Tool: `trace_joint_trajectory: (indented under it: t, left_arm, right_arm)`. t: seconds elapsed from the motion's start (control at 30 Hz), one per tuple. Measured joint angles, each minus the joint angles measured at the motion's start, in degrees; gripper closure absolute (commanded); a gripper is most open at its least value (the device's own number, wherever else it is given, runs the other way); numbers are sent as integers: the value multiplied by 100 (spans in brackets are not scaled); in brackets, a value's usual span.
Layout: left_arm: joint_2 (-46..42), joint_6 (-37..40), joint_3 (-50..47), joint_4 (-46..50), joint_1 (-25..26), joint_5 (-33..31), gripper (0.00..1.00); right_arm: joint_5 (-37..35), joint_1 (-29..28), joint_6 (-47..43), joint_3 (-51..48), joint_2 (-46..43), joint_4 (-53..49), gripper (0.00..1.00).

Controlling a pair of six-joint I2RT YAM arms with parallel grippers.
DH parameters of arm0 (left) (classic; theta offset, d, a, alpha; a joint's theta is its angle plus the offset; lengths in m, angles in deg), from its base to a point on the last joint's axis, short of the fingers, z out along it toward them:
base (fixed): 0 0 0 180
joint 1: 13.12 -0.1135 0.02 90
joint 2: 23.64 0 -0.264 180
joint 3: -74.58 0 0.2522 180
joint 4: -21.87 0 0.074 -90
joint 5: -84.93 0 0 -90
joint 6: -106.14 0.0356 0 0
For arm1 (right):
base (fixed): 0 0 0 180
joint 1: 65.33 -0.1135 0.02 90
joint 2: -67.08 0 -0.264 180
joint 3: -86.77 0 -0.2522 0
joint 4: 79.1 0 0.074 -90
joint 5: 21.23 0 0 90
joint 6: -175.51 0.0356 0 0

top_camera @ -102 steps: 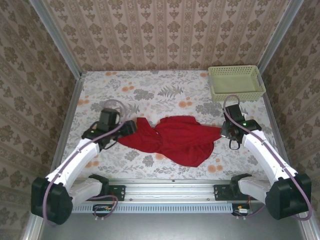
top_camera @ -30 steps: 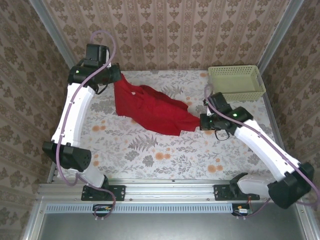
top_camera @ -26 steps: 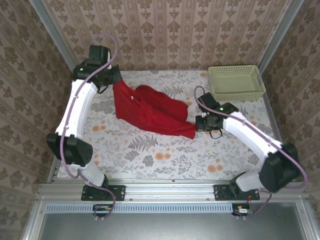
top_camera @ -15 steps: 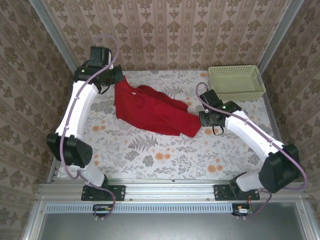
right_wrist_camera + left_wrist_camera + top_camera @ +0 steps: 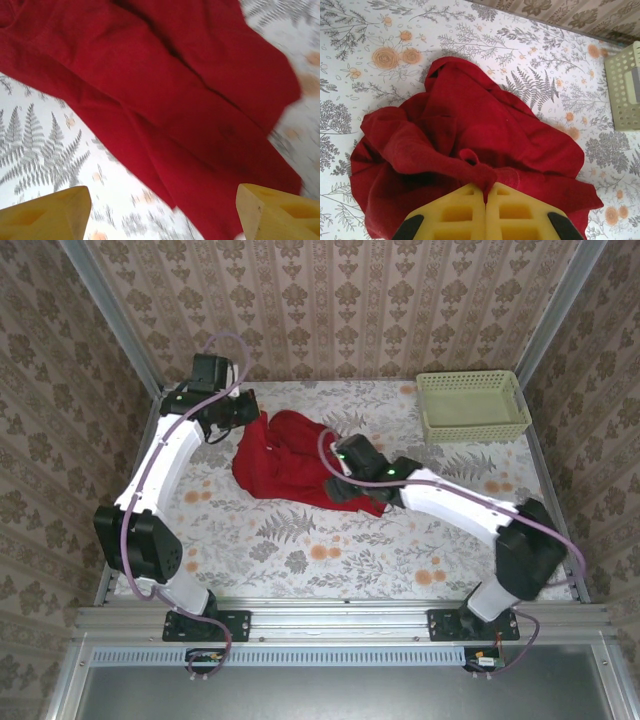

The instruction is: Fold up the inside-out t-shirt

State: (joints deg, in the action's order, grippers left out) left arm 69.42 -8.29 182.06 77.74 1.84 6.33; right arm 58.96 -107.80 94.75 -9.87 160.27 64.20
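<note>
The inside-out t-shirt (image 5: 283, 460) is a plain red cloth bunched in a heap on the flowered table, left of centre. My left gripper (image 5: 248, 412) is at the heap's far left corner. In the left wrist view the left gripper (image 5: 486, 189) is shut on a raised fold of the t-shirt (image 5: 470, 125). My right gripper (image 5: 338, 488) reaches across to the heap's near right edge. In the right wrist view the right gripper (image 5: 165, 215) stands wide open above the t-shirt (image 5: 165, 85), holding nothing.
A pale green basket (image 5: 468, 377) stands at the far right corner, and the basket (image 5: 620, 75) also shows in the left wrist view. Patterned walls enclose the table on three sides. Bare tabletop (image 5: 330, 560) lies in front of the heap.
The right gripper let go of the shirt's right end, opened, and swung left over the cloth. The stretched shirt has slumped into a heap while the left gripper moved slightly right and down, still holding it.
</note>
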Motion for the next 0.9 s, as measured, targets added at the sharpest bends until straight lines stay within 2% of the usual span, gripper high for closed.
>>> trace_joint_trajectory:
  t: [0.1, 0.27, 0.53, 0.67, 0.9]
  left_arm:
    - [-2, -11, -2, -57, -48, 42, 100]
    - [-116, -70, -96, -170, -142, 44, 100]
    - [-105, -136, -96, -188, -433, 103, 100]
    - [157, -131, 37, -149, -494, 81, 100]
    - [977, -129, 595, -81, -494, 11, 100]
  right_arm:
    - [4, -208, -275, 291, 708, 479, 20]
    - [42, -468, -487, 544, 1246, 1097, 21]
    - [-210, -402, -634, 1119, 1952, 1458, 24]
    - [-317, -192, -632, 970, 1932, 1329, 24]
    - [-352, 564, -490, -90, 1231, 693, 24]
